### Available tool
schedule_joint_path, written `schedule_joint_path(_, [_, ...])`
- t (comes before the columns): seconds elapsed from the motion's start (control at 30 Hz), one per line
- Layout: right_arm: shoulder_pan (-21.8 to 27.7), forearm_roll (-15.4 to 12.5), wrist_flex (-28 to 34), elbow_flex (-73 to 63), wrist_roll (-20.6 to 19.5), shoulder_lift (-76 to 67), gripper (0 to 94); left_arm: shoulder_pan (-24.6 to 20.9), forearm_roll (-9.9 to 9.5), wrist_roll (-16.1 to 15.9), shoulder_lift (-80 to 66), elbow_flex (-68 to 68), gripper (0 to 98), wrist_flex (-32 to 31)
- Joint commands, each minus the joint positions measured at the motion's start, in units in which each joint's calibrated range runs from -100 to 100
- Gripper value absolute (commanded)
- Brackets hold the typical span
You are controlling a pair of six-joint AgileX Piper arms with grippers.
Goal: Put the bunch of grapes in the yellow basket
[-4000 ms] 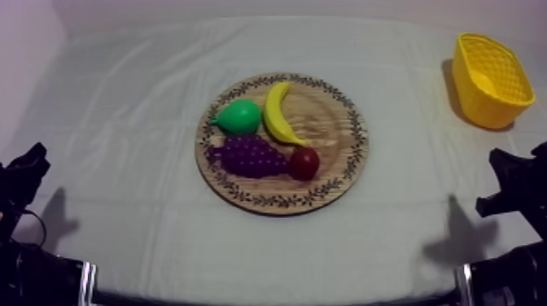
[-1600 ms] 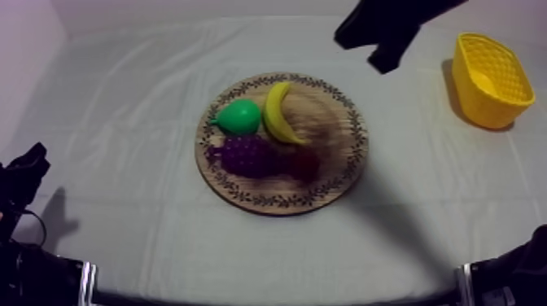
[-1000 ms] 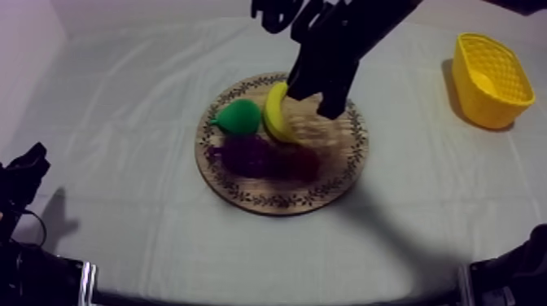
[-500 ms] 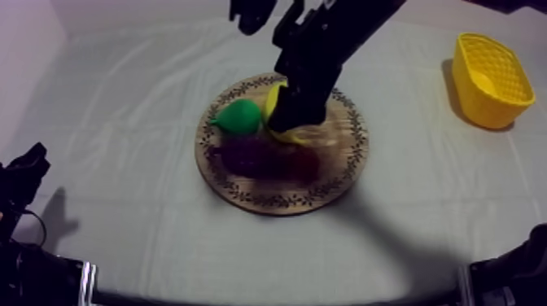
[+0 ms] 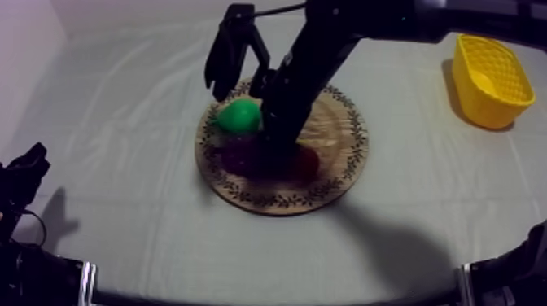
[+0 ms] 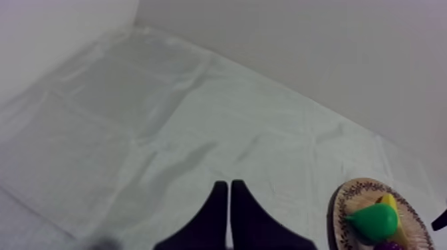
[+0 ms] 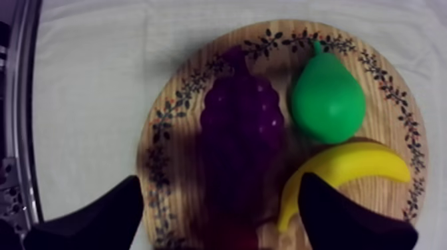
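The left gripper [image 5: 23,175] is parked at the near left of the table, well apart from the work. Its fingers are pressed together into a narrow wedge with nothing between them.

The board [image 5: 281,203] lies at the middle of the table. On its near part the small red fruit [image 5: 308,163] is found, just right of the grapes [image 7: 243,139], which lie in shadow on the board's left half. Just beyond the grapes lies the pear [image 5: 238,118], and to its right the banana [image 7: 346,169], close beside it.

The right gripper [image 7: 219,178] is held over the grapes. Its fingers are spread wide, one to each side of the bunch, and nothing is grasped. How close the tips are to the fruit cannot be told.

The step in hand is judged to be the approach for the grasp, so the task is at an early stage. Next, the gripper must be lowered until the bunch sits between the fingers, then closed across its width without the pear or the small red fruit being pushed. A lift and a carry to the far right are then called for, where the basket [image 5: 488,77] stands well apart from the board.
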Motion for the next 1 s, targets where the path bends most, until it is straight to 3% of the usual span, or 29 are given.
schedule_joint_path(0.0, [-0.1, 0.0, -0.5, -0.7, 0.0, 2.7, 77.1, 0.0, 0.01, 0.0, 0.0, 0.0, 0.1, 0.0])
schedule_joint_path(0.63, [-0.7, -0.6, -5.4, -8.5, 0.1, 18.0, 71.9, 0.0, 0.01, 0.0, 0.0, 0.0, 0.1, 0.0])
schedule_joint_path(0.87, [-0.1, -1.8, -4.9, -9.5, 1.8, 18.4, 48.5, 0.0, 0.01, 0.0, 0.0, 0.0, 0.1, 0.0])
schedule_joint_path(0.97, [0.3, -1.9, -3.9, -8.8, 2.1, 16.8, 42.8, 0.0, 0.01, 0.0, 0.0, 0.0, 0.1, 0.0])
